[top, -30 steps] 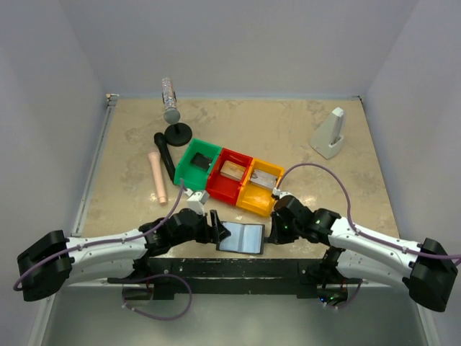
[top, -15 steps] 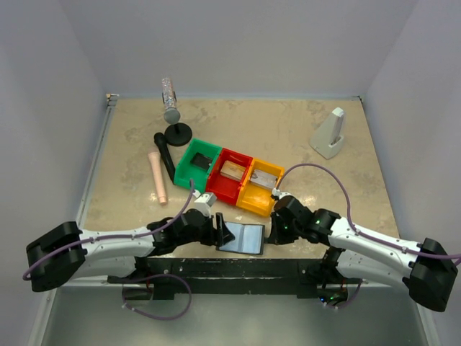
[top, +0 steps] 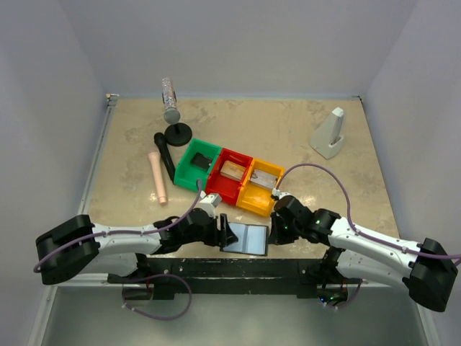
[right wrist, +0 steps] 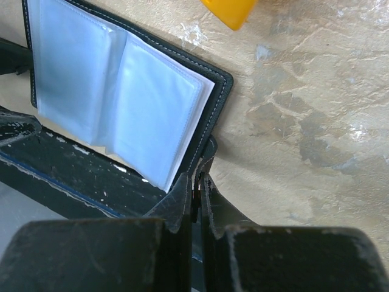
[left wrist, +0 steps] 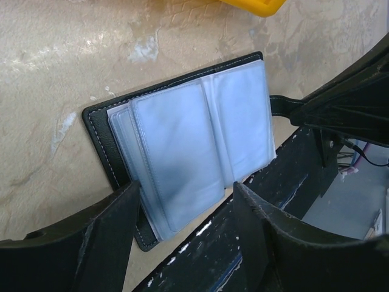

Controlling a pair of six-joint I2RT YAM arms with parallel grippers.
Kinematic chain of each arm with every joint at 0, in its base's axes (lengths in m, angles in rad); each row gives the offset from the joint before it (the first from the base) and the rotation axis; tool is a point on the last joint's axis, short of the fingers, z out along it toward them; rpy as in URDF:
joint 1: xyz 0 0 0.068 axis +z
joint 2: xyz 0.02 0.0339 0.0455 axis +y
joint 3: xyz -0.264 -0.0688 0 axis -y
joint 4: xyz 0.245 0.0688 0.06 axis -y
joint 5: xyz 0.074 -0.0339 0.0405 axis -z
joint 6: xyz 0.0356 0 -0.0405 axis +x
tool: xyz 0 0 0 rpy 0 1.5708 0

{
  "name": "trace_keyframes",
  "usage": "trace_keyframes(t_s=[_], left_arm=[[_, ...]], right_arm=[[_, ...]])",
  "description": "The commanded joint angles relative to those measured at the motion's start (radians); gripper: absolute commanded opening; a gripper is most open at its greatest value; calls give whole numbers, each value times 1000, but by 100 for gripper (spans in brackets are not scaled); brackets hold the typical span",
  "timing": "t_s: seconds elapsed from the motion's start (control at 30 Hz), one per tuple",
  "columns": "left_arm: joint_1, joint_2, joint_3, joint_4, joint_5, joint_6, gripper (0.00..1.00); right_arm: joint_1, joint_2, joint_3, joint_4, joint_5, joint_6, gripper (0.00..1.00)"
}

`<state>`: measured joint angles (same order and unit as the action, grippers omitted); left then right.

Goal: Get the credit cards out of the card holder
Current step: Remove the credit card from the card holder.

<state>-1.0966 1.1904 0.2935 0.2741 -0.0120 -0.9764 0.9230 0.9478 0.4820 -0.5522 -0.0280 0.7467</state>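
- Your card holder [top: 243,238] lay open at the near edge of the counter [top: 302,137], its near side reaching the black rail [top: 230,268], between both arms.
- Left jaws were spread, straddling its near left corner. Right jaws were pressed together at its right edge; couldn't tell if they pinched the cover.
- Risk, imo: closing the left jaws there would've grabbed the whole stack of clear sleeves [left wrist: 182,152], not a card, and a tug could've dragged the holder off the edge.
- Room: the yellow bin [top: 259,189] sat just behind it, with open counter out to both sides.
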Motion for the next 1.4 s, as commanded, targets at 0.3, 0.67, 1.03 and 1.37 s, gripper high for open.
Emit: trace_keyframes(t_s=[0.3,0.67,1.03,1.37], left_arm=[[-16,28,38,186,161,45,65],[-25,95,133,209,247,91,66],[-40,137,194,185,250,107,66],[-39,42,105,157,139,84,66]], right_arm=[[5,8,9,46,-36,-9,0],[5,5,18,28,-29,-13,0],[5,-32,7,0,-13,-13,0],[5,-43,4,1,-15,-17,0]])
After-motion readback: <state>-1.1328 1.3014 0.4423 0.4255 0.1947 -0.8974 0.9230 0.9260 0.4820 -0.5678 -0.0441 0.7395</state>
